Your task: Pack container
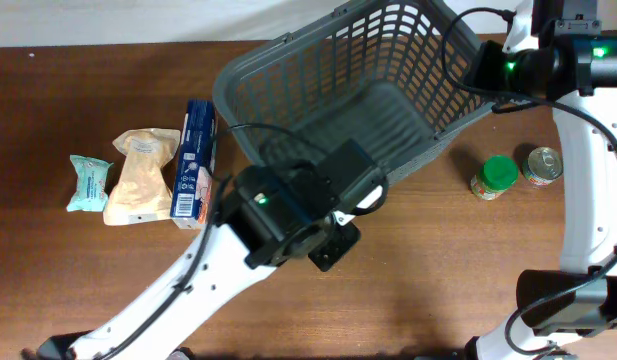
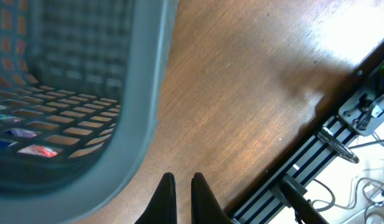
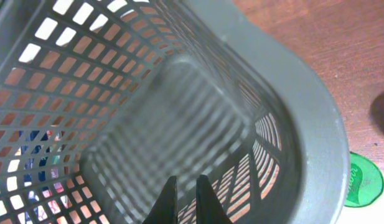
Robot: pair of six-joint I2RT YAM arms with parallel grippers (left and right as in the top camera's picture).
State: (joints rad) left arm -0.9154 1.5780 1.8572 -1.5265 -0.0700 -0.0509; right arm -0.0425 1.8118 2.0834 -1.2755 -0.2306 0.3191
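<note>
The dark grey basket (image 1: pixel 318 70) sits tilted at the back centre of the table, and its inside shows no items. My left gripper (image 1: pixel 333 246) is high over the bare wood just in front of the basket's near rim (image 2: pixel 142 93). Its fingers (image 2: pixel 183 182) are shut on nothing. My right gripper (image 1: pixel 480 70) is at the basket's right rim. Its fingers (image 3: pixel 183 182) are shut and point down into the basket's inside, with the rim (image 3: pixel 310 112) to their right.
A blue box (image 1: pixel 196 165), a beige pouch (image 1: pixel 143 175) and a teal packet (image 1: pixel 88 183) lie left of the basket. A green-lidded jar (image 1: pixel 495 177) and a tin can (image 1: pixel 541 165) stand to its right. The jar's lid shows in the right wrist view (image 3: pixel 365 180).
</note>
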